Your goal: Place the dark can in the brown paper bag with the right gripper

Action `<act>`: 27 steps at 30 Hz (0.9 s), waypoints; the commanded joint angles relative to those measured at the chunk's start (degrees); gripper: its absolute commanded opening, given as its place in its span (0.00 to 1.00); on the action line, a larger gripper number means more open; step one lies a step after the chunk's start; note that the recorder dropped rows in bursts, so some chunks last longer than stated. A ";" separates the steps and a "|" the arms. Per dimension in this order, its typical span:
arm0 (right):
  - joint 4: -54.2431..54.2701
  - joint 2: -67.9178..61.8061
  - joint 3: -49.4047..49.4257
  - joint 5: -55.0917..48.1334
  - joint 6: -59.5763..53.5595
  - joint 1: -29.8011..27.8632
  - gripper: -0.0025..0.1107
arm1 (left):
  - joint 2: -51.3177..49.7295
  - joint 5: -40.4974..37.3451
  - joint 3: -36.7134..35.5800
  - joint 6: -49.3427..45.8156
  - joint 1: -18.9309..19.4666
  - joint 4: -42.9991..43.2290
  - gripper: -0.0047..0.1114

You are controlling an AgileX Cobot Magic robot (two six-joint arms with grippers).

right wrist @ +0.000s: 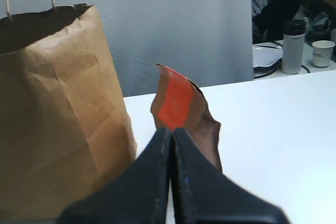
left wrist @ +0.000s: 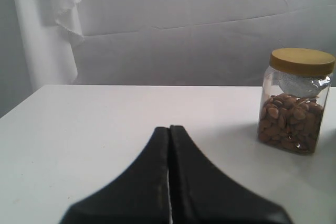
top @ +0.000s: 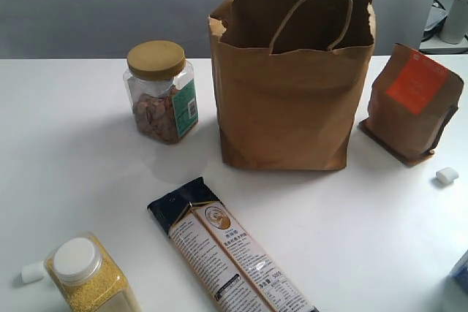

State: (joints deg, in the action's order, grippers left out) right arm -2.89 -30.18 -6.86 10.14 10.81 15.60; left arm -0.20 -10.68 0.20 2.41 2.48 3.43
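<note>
The brown paper bag [top: 289, 100] stands upright and open at the middle back of the white table, its loop handle hanging over the front rim. The same bag [right wrist: 52, 114] fills one side of the right wrist view. The dark can shows in no view. My right gripper [right wrist: 171, 132] is shut with nothing between its fingers, high over the table beside the bag. My left gripper [left wrist: 169, 129] is also shut and empty, facing bare table. Neither gripper appears in the exterior view.
A clear jar of nuts with a tan lid [top: 160, 93] stands left of the bag. A brown pouch with an orange label [top: 413, 104] stands to its right. A long noodle packet [top: 227, 250] and a yellow-grain bottle [top: 84, 275] lie near the front.
</note>
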 commanded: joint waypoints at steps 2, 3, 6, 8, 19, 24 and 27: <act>2.89 7.36 6.57 1.60 -4.16 -2.85 0.02 | 0.20 0.19 -0.20 0.20 -0.35 0.15 0.04; 2.89 8.99 6.86 1.45 -4.55 -3.02 0.02 | 0.20 0.19 -0.20 0.20 -0.35 0.15 0.04; 2.89 13.91 6.86 -1.96 -6.30 -3.10 0.02 | 0.20 0.19 -0.20 0.20 -0.35 0.15 0.04; 2.89 16.53 6.86 -3.57 -7.82 -3.10 0.02 | 0.20 0.19 -0.20 0.20 -0.35 0.15 0.04; 1.99 30.18 6.86 -16.39 -9.34 -3.25 0.02 | 0.20 0.19 -0.20 0.20 -0.35 0.15 0.04; 3.47 30.18 6.86 -17.00 -10.18 -3.71 0.02 | 0.20 0.16 -0.20 0.20 -0.35 0.15 0.04; 5.52 30.18 6.86 -17.10 -12.66 -3.71 0.02 | 0.20 0.27 -0.20 0.20 -0.35 0.15 0.04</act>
State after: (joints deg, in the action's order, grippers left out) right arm 0.73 -0.31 -0.23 -6.46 0.00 12.36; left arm -0.20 -10.68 0.20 2.41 2.48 3.43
